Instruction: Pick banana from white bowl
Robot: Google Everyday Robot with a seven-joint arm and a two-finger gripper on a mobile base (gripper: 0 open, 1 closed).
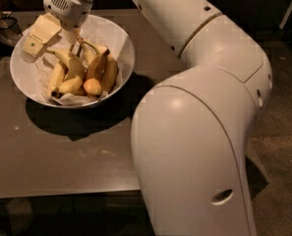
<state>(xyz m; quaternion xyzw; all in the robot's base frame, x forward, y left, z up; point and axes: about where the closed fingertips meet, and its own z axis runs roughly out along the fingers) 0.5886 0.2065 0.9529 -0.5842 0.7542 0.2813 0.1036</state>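
Note:
The white bowl (127, 45) stands on the table at the upper left and holds several bananas on crumpled white paper. The banana (73, 64), pale yellow and strongly curved, lies on top of the pile. Its thin stem points left toward my gripper. My gripper (36, 39), with cream-coloured parts, hangs over the bowl's left rim, just left of and above the banana's stem. I cannot tell whether it touches the stem. Slimmer yellow bananas (57, 78) and an orange-tinged banana (93, 86) lie beside the banana.
The bowl sits on a brown-grey table (62, 151) whose front edge runs along the bottom. My own white arm (194, 132) fills the right half of the view. A dark object (2, 26) sits at the table's far left corner.

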